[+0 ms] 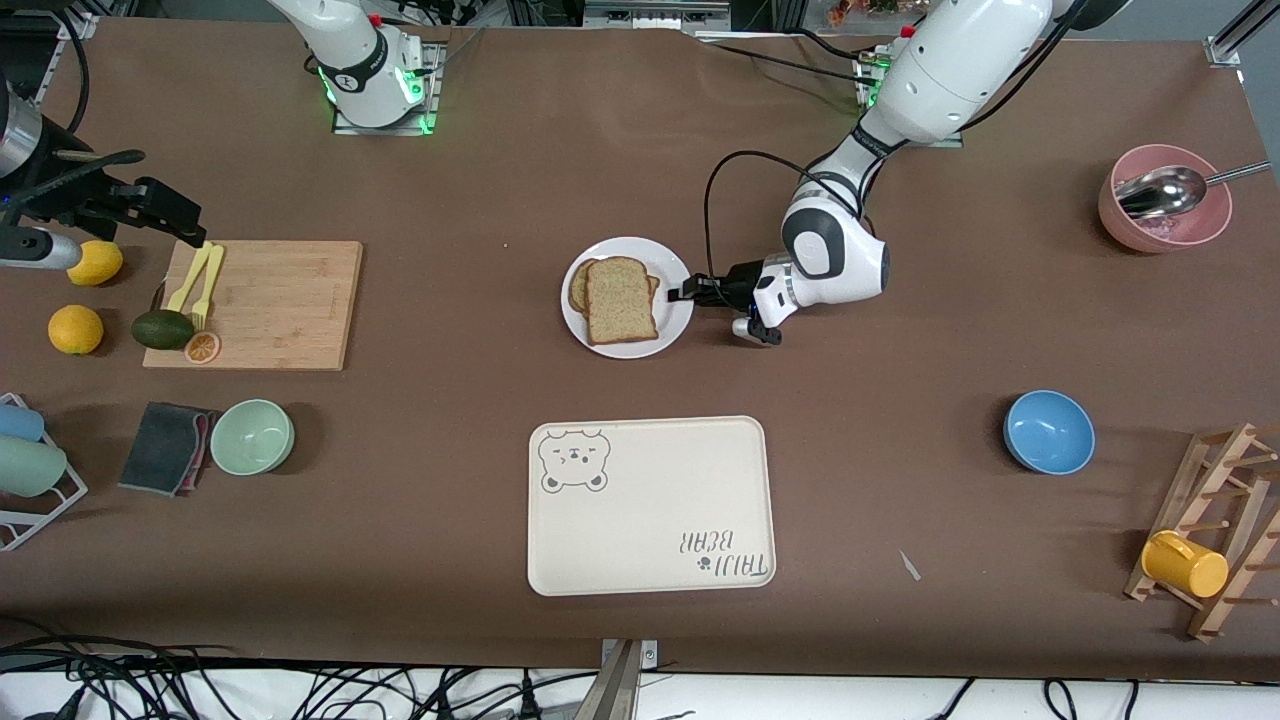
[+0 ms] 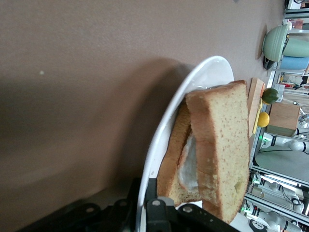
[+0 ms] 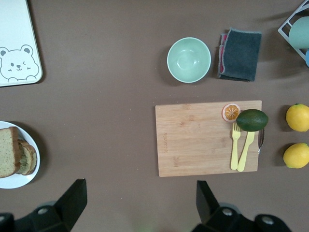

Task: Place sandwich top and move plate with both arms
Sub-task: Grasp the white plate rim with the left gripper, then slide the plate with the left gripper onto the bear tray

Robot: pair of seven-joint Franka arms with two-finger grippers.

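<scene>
Plate w/ sandwich top clamped at rim by left gripper.

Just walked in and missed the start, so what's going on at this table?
The sandwich top already lies on the egg slice on the plate. The left gripper is shut on the plate's rim at the left arm's end. The right gripper waits open above the cutting board.

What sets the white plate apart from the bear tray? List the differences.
The plate is round and plain white; the tray is rectangular, cream, printed with a bear.
The plate carries stacked bread, sandwich top uppermost; the tray carries nothing.
The left gripper is shut on the plate's rim; nothing touches the tray, which lies nearer the front camera.
Both rest flat on the brown table.
</scene>
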